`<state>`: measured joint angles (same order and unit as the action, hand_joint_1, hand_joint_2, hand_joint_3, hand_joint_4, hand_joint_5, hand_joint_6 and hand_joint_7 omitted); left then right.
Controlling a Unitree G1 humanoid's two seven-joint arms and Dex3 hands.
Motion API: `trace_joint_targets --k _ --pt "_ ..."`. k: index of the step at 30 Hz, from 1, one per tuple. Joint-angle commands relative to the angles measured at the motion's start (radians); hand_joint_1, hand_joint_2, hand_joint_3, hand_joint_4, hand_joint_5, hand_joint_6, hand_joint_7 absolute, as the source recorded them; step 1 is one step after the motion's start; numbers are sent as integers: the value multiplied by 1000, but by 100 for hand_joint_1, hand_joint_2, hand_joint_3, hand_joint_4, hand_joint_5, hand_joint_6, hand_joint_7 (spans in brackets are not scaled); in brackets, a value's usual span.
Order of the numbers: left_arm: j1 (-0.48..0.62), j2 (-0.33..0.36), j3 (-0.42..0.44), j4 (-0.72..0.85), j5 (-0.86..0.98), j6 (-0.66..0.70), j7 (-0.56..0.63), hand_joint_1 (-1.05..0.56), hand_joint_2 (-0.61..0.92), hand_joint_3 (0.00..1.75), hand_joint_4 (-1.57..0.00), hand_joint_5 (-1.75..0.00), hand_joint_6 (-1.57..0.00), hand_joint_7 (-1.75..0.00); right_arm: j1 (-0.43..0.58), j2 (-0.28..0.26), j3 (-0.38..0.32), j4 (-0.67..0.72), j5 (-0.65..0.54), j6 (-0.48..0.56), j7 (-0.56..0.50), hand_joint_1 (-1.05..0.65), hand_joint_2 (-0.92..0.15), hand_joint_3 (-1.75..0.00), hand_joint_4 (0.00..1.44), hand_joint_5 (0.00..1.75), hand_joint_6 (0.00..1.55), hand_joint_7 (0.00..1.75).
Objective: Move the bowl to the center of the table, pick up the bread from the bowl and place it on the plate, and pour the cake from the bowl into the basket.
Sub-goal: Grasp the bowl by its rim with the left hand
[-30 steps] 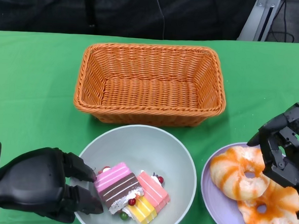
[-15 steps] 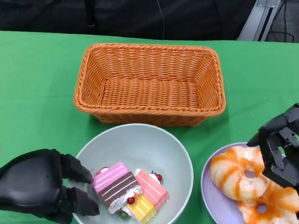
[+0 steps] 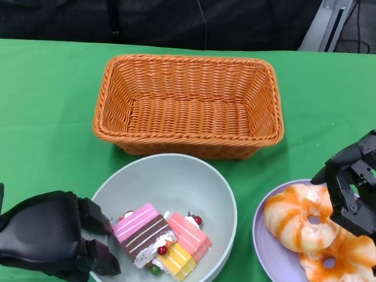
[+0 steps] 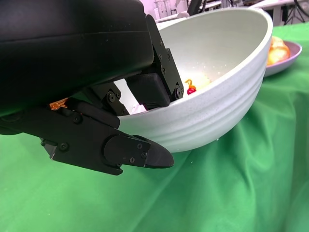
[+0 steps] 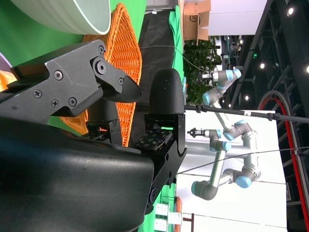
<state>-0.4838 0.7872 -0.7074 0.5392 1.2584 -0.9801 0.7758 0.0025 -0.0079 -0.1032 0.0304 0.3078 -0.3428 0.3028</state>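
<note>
The pale green bowl [image 3: 173, 172] sits near the table's front, just before the orange wicker basket [image 3: 193, 61]. Slices of striped cake [image 3: 159, 241] lie in it. My left hand [image 3: 48, 241] straddles the bowl's near-left rim, fingers inside and thumb under. In the left wrist view the bowl [image 4: 217, 101] rests on the cloth, my left hand [image 4: 96, 96] open at its rim. Two orange-glazed ring breads [image 3: 316, 241] lie on the purple plate [image 3: 257, 231] at the right. My right hand [image 3: 357, 186] hovers over the plate's far-right side, fingers apart and empty.
A green cloth covers the table. The basket [image 5: 126, 53] holds nothing and stands between the bowl and the table's far edge. Plate and bowl lie close together, a narrow strip of cloth between them. Robot arms and stands show beyond the table in the right wrist view.
The bowl has shifted a little to the left with my left hand on its rim. The right hand and the bread have stayed put.
</note>
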Motion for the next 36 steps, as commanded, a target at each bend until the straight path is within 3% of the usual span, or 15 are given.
trace_joint_targets --k 1,11,24,25,27,29,33,36 --pt "11 1 -8 -5 19 28 27 -45 92 16 -100 -17 -99 -2 -3 -5 -14 -5 7 -10 -4 -7 -71 -93 72 168 62 134" --pt "63 0 -3 -79 23 152 29 -44 92 7 -98 -21 -100 -2 -2 -7 -13 -9 0 -12 -5 -7 -69 -94 70 169 61 135" --pt "65 -43 -35 -66 23 181 20 -45 92 2 -99 -29 -105 -2 -1 -6 -20 -4 -3 -28 -19 -8 -70 -91 73 165 62 131" --pt "63 -43 -38 -65 24 179 22 -44 92 1 -97 -36 -105 -2 -1 -6 -19 -4 0 -27 -19 -8 -71 -91 73 165 62 131" --pt "57 -43 -42 -59 22 165 37 -43 91 0 -80 -75 -109 -2 -2 -5 -19 -3 0 -27 -20 -8 -71 -91 73 165 62 131" --pt "49 -49 -47 -41 12 137 72 -42 89 0 -72 -99 -113 -4 -2 -6 -19 -1 -4 -29 -22 -8 -71 -91 72 165 62 131" --pt "42 -60 -48 -20 19 124 132 -41 88 0 -63 -123 -117 -4 -4 -7 -20 3 -7 -35 -23 -8 -71 -91 71 166 62 132" --pt "37 -64 -54 -8 28 123 157 -40 89 0 -62 -129 -117 -4 -4 -4 -20 2 0 -29 -24 -8 -71 -91 72 166 62 132"
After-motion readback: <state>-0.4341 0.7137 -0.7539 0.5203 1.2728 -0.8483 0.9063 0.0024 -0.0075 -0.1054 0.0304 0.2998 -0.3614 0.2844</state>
